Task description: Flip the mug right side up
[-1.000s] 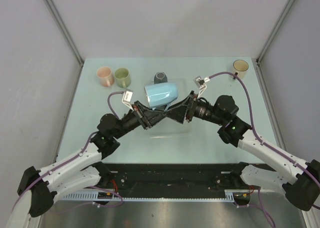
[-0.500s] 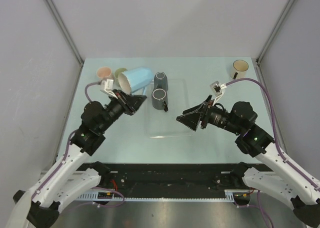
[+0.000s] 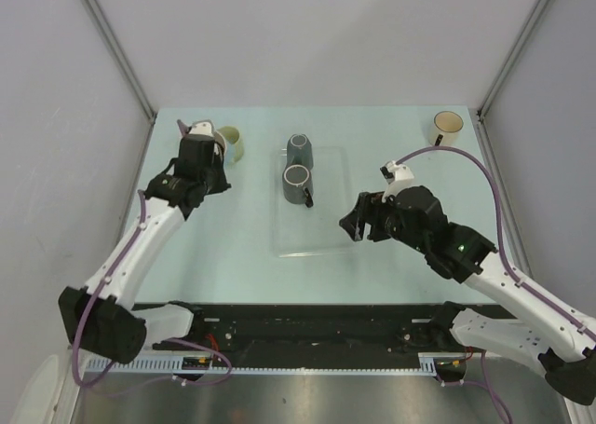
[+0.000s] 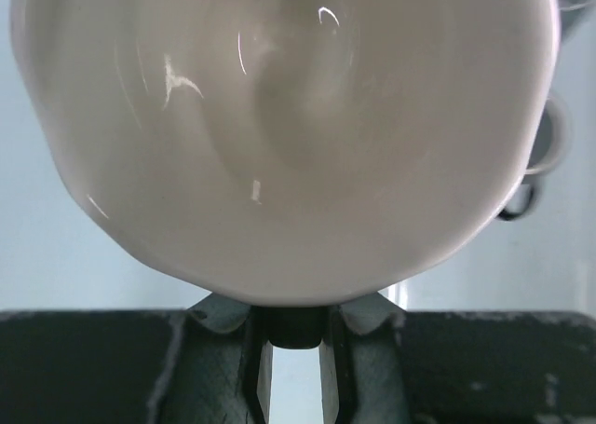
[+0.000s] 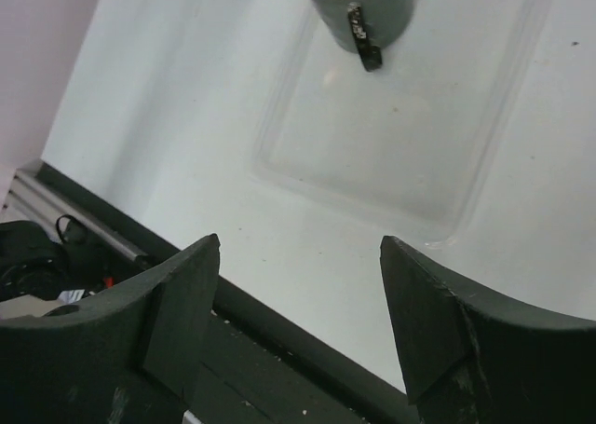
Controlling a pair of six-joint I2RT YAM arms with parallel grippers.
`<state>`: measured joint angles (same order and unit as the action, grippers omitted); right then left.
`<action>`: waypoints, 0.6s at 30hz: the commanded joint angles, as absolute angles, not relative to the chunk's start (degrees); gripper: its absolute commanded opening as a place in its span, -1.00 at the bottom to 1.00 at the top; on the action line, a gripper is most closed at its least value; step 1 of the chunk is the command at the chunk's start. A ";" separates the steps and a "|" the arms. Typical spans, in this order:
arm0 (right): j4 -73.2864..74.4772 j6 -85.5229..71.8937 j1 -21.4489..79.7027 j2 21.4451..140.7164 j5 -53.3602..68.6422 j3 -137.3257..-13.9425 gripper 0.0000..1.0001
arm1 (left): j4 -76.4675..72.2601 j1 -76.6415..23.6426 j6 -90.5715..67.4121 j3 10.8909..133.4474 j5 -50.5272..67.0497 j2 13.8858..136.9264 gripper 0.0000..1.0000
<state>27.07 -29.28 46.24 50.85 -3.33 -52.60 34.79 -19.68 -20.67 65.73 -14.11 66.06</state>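
The blue mug is hidden under my left wrist in the top view. In the left wrist view its white inside (image 4: 279, 116) fills the frame, with the mouth facing the camera. My left gripper (image 3: 200, 161) is at the far left of the table beside the pink and green mugs. It also shows in the left wrist view (image 4: 293, 340), shut on a dark part at the mug's rim, apparently its handle. My right gripper (image 3: 358, 221) is open and empty over the table by the tray's right side, and shows in the right wrist view (image 5: 303, 284).
A clear tray (image 3: 307, 242) lies mid-table with two grey mugs (image 3: 299, 149) (image 3: 298, 184) at its far end; one grey mug (image 5: 358, 5) shows in the right wrist view. A pink mug (image 3: 191, 128) and a green mug (image 3: 232, 143) stand far left. A cream mug (image 3: 448, 124) stands far right.
The left arm swung the blue mug from above the tray to the far left. The right gripper, close beside the mug a second ago, drew back to the right.
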 commanded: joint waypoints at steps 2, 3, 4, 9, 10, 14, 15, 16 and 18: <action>30.23 -27.69 47.20 49.05 -11.25 -55.37 0.50 | 36.30 -11.18 -19.51 71.45 -14.51 71.97 -1.00; 30.41 -27.42 47.28 48.87 -11.86 -55.37 0.50 | 35.95 -8.99 -20.03 71.72 -14.07 73.11 -1.00; 30.67 -27.16 47.20 48.61 -12.04 -55.37 0.50 | 35.77 -8.01 -20.30 71.98 -12.93 75.13 -1.00; 31.90 -26.19 47.11 48.69 -12.92 -55.28 0.52 | 35.07 -2.47 -21.97 73.38 -11.25 82.08 -1.00; 32.08 -26.19 47.11 48.87 -13.18 -55.28 0.53 | 34.81 -1.94 -21.89 73.56 -10.99 84.18 -1.00; 32.96 -26.02 46.93 48.96 -13.62 -54.76 0.53 | 34.19 1.56 -20.84 75.49 -11.16 89.46 -1.00; 33.13 -25.84 46.85 48.87 -13.71 -54.58 0.53 | 34.02 2.19 -20.66 76.19 -11.08 90.43 -1.00; 33.13 -25.84 46.67 48.78 -13.80 -54.23 0.53 | 34.01 2.81 -20.48 76.64 -11.07 91.31 -1.00; 33.22 -25.49 46.32 48.60 -14.24 -53.70 0.53 | 33.84 4.56 -20.13 78.13 -10.99 94.12 -1.00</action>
